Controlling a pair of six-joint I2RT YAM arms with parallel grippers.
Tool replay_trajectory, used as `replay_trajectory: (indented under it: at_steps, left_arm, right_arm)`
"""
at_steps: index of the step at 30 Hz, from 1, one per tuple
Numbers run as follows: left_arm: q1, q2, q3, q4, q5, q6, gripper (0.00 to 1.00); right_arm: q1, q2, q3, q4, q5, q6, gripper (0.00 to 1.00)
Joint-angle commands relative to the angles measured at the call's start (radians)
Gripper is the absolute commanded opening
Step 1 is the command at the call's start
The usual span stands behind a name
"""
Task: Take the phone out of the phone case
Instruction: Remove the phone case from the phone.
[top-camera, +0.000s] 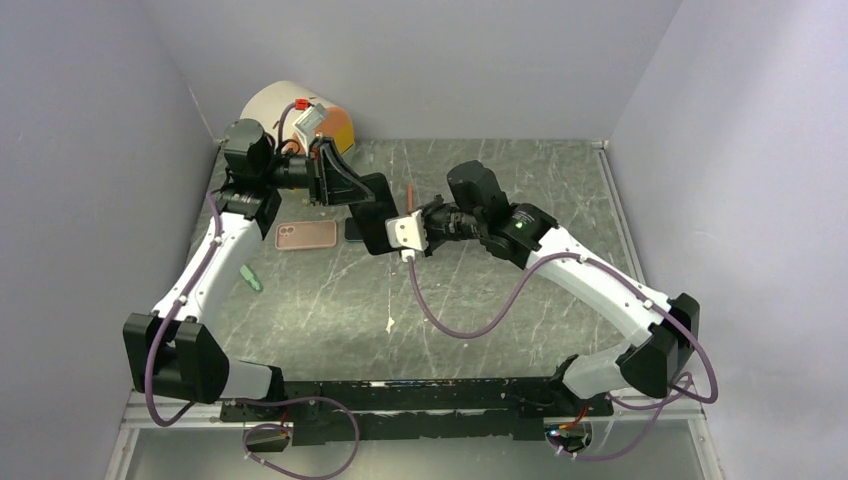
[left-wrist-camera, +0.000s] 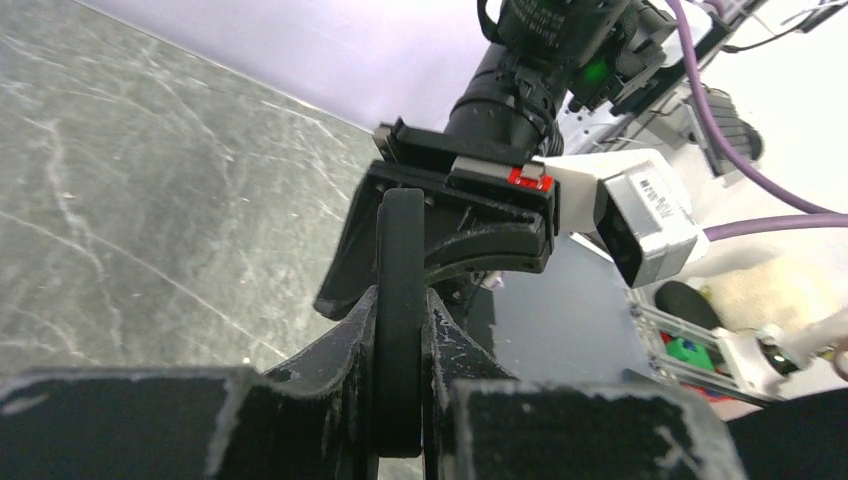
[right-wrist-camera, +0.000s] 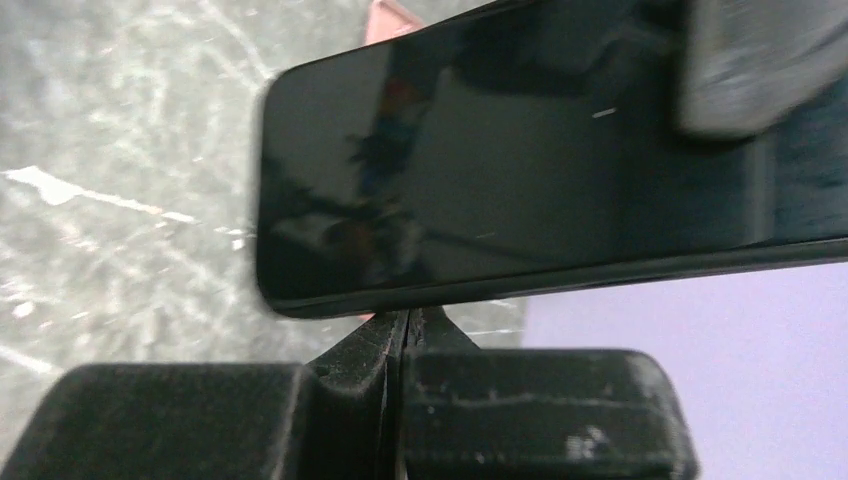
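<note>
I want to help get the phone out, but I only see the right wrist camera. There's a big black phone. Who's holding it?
Observer: The left end effector is clamped on the phone across its two faces, holding it up off the table.
Operator: What's the pink bit behind it?
Observer: That's the pink case. It lies flat on the table, apart from the phone, beside the left arm.

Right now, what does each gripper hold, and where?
Left gripper: the phone, pinched across its two faces near one end. Right gripper: nothing; shut, tips at the phone's edge.
</note>
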Motion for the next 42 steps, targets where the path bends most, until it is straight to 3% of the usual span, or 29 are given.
replay_trajectory:
  at_steps: [1, 5, 8, 11, 14, 17, 23, 28, 32, 36, 42]
  left_arm:
    - [-0.022, 0.002, -0.002, 0.122, 0.069, -0.143, 0.03]
    - [-0.020, -0.011, -0.027, 0.212, 0.056, -0.209, 0.02]
    - [-0.009, -0.033, -0.002, 0.041, 0.004, -0.086, 0.03]
    - [-0.006, -0.063, 0.031, -0.192, -0.080, 0.107, 0.02]
    - [-0.003, -0.096, 0.020, -0.223, -0.133, 0.144, 0.03]
    - [-0.003, -0.125, -0.020, -0.144, -0.188, 0.096, 0.03]
    - [-0.003, -0.128, -0.103, 0.108, -0.219, -0.092, 0.03]
    - [-0.003, -0.127, -0.112, 0.160, -0.186, -0.115, 0.03]
    - [-0.003, -0.123, -0.123, 0.243, -0.167, -0.172, 0.02]
    - [-0.003, -0.107, -0.135, 0.350, -0.155, -0.238, 0.02]
    - [-0.003, -0.090, -0.133, 0.385, -0.144, -0.261, 0.02]
  right_arm:
    - [0.016, -0.049, 0.001, 0.231, 0.028, -0.049, 0.00]
    - [0.002, -0.049, -0.025, 0.268, 0.001, 0.022, 0.00]
    - [-0.058, -0.084, -0.087, 0.344, -0.056, 0.156, 0.00]
    - [-0.163, -0.156, -0.198, 0.455, -0.191, 0.323, 0.14]
    - [-0.211, -0.208, -0.238, 0.457, -0.269, 0.413, 0.29]
    - [-0.215, -0.214, -0.232, 0.389, -0.298, 0.481, 0.38]
    - [-0.239, -0.238, -0.323, 0.508, -0.359, 0.692, 0.46]
    - [-0.244, -0.179, -0.247, 0.421, -0.450, 0.696, 0.49]
    - [-0.244, -0.144, -0.227, 0.444, -0.494, 0.738, 0.54]
    - [-0.244, -0.116, -0.214, 0.460, -0.521, 0.759, 0.54]
    - [-0.244, -0.097, -0.189, 0.469, -0.553, 0.773, 0.52]
